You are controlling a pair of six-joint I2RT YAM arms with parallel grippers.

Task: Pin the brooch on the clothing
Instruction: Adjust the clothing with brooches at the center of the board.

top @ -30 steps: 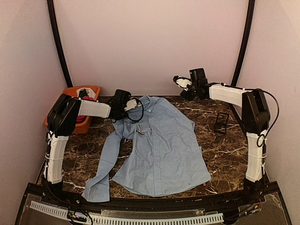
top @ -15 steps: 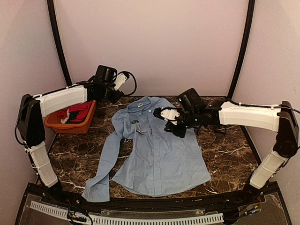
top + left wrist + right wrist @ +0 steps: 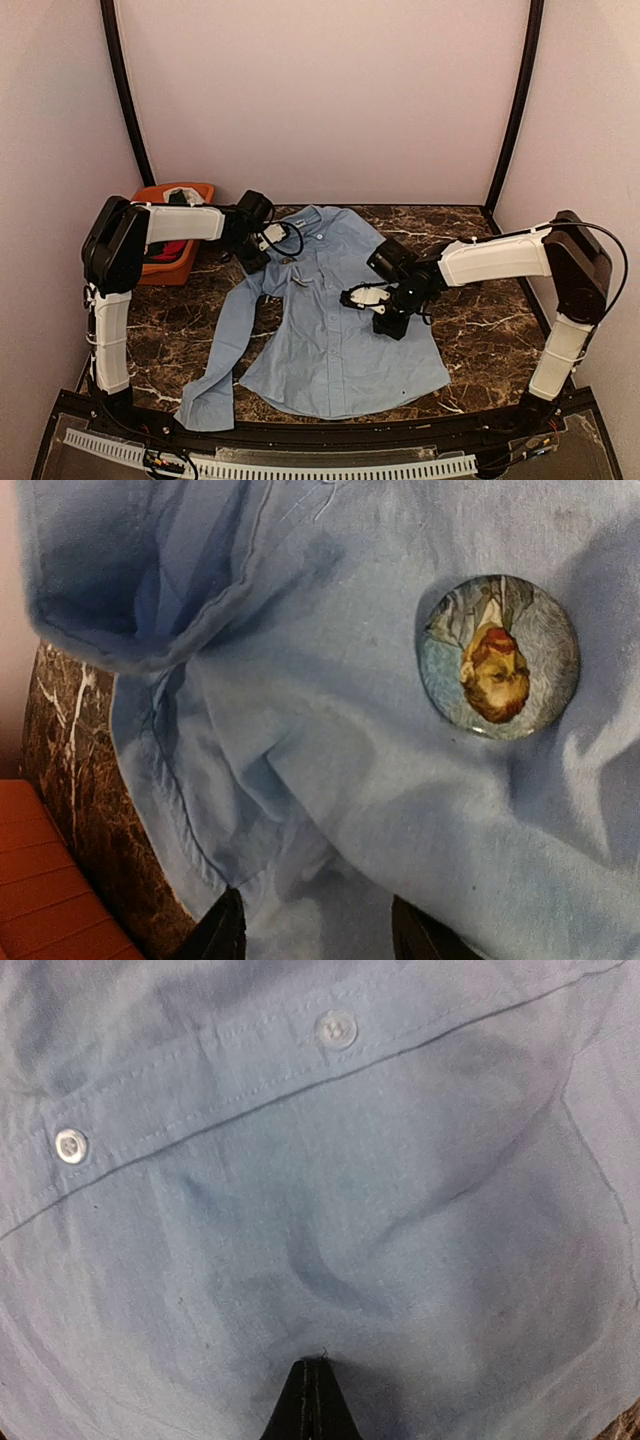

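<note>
The clothing, a light blue shirt [image 3: 340,330], lies spread on the marble table, collar to the back. The brooch [image 3: 497,657], a round badge with a painted portrait, sits on the cloth near the left shoulder. My left gripper [image 3: 262,252] is low over that shoulder; in its wrist view the gripper [image 3: 320,935] has its fingers apart with rumpled shirt cloth between them. My right gripper [image 3: 350,298] is at the shirt's middle, near the button placket [image 3: 335,1030]. Its wrist view shows the gripper [image 3: 313,1365] shut, tips against the fabric; whether it pinches cloth I cannot tell.
An orange bin [image 3: 160,268] holding red clothing stands at the back left, and its edge [image 3: 40,880] lies close to the left gripper. The shirt's sleeve [image 3: 215,370] runs to the table's front left. Bare marble [image 3: 480,320] shows right of the shirt.
The left arm came down from the back wall onto the shirt's shoulder, its fingers narrowing. The right arm moved nearer, onto the shirt's middle, and its jaws went shut.
</note>
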